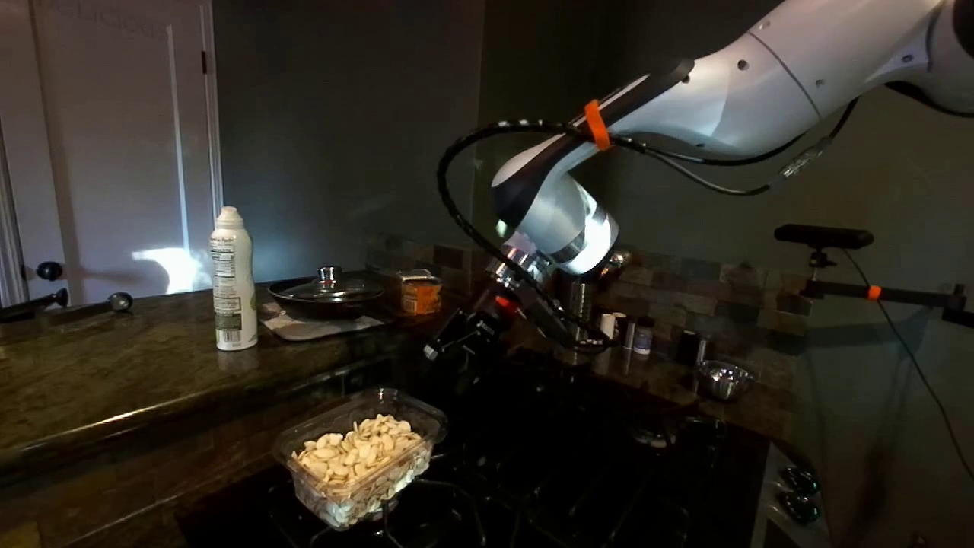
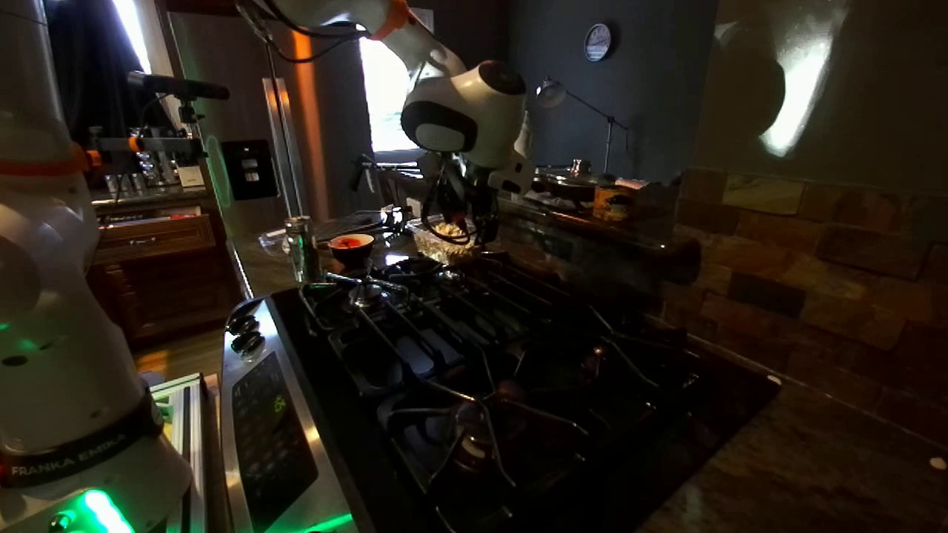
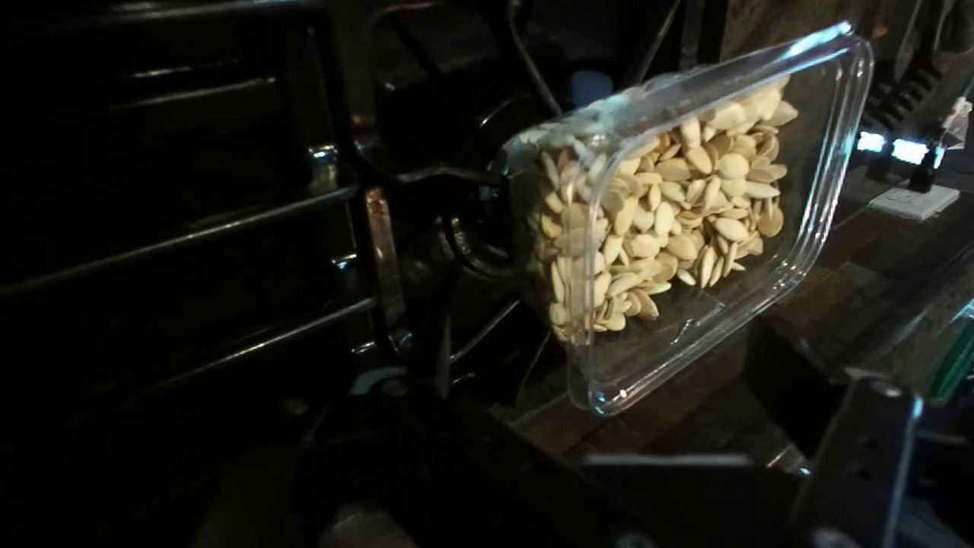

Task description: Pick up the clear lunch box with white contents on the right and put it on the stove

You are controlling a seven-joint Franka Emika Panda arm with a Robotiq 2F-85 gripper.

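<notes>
The clear lunch box (image 1: 358, 464) holds pale, flat seeds. It stands upright and appears to rest on the stove's grates at one end, beside the raised counter's wall. It also shows in an exterior view (image 2: 447, 246), partly behind the gripper, and large in the wrist view (image 3: 670, 221). The stove (image 2: 415, 355) is black with metal grates and is very dark. My gripper (image 1: 456, 361) is above the stove, near the box but apart from it. In the wrist view the gripper's fingers (image 3: 578, 396) are spread wide with nothing between them; the box lies beyond them.
A raised counter (image 1: 137, 365) borders the stove. On it stand a tall white bottle (image 1: 234, 281), a lidded pan (image 1: 327, 293) and an orange jar (image 1: 421, 295). A metal bowl (image 1: 725, 379) and small bottles are behind. A red-filled bowl (image 2: 351, 250) stands near the box.
</notes>
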